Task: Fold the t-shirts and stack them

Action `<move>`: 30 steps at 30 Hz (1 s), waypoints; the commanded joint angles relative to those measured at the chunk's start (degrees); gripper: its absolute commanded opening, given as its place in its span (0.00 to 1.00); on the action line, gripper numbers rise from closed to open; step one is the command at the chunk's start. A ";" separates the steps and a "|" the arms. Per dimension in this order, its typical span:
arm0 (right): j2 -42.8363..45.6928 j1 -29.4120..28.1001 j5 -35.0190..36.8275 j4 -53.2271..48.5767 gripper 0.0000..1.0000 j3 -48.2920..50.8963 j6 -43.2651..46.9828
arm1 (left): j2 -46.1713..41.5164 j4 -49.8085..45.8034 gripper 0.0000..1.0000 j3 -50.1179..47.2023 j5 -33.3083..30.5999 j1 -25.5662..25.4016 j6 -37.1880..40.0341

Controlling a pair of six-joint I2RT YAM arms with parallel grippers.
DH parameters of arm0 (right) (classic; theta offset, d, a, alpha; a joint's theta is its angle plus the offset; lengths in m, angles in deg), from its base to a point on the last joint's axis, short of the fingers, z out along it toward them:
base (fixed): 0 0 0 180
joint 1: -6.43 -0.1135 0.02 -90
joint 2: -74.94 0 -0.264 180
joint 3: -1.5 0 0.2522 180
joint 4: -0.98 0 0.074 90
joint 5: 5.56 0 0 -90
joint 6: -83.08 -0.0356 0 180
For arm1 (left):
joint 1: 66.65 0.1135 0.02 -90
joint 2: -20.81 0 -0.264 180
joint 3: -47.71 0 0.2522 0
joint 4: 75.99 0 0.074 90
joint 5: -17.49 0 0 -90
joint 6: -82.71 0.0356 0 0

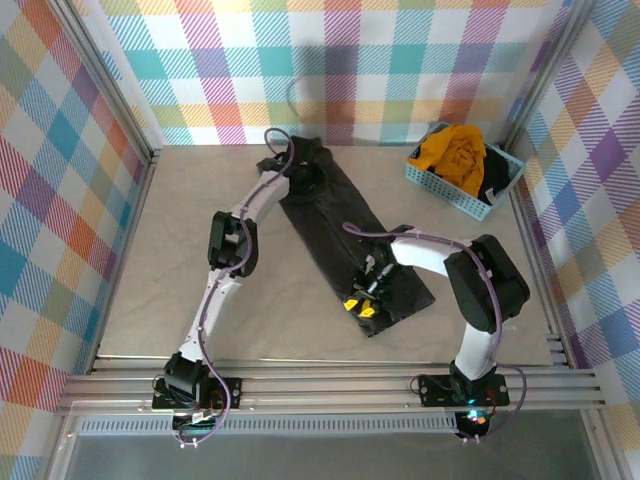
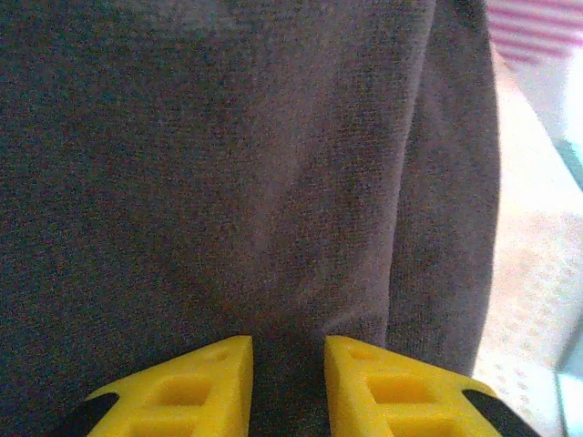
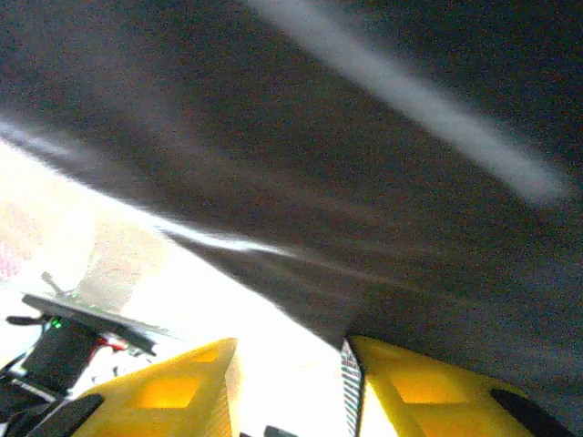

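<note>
In the right wrist view the black t-shirt (image 3: 383, 209) is blurred into streaks, and whether the right tool (image 3: 291, 344) pinches its edge cannot be told. The left tool (image 2: 287, 344) is cut off by the bottom edge, its hold on the cloth unclear. In the basket (image 1: 440, 185) a dark garment (image 1: 497, 182) lies mostly hidden under the yellow t-shirt (image 1: 452, 150)

Black t-shirt (image 2: 228, 164) is matt, fine-knit cloth.

Charcoal shirt (image 1: 335, 225) against pastel plaid walls (image 1: 380, 60)
Other shirt (image 1: 452, 150) mustard; basket (image 1: 445, 192) light blue; table (image 1: 160, 270) beige; fingers (image 2: 182, 391) yellow.
</note>
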 commanded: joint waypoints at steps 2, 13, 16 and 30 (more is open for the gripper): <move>-4.24 -3.88 -5.14 7.44 0.35 -2.35 -8.96 | 4.16 6.94 0.27 4.36 5.21 -2.44 -0.59; 4.21 -2.78 1.79 3.57 0.42 -6.98 -4.26 | -1.94 3.54 0.67 11.90 -0.74 -2.81 1.51; 9.09 0.52 0.99 1.13 0.46 -5.04 -1.96 | -9.82 -1.50 0.67 6.90 -0.65 -3.06 1.14; 10.21 25.12 4.39 -6.44 0.44 3.48 20.25 | -49.68 4.85 0.37 -67.88 0.04 -11.31 -17.50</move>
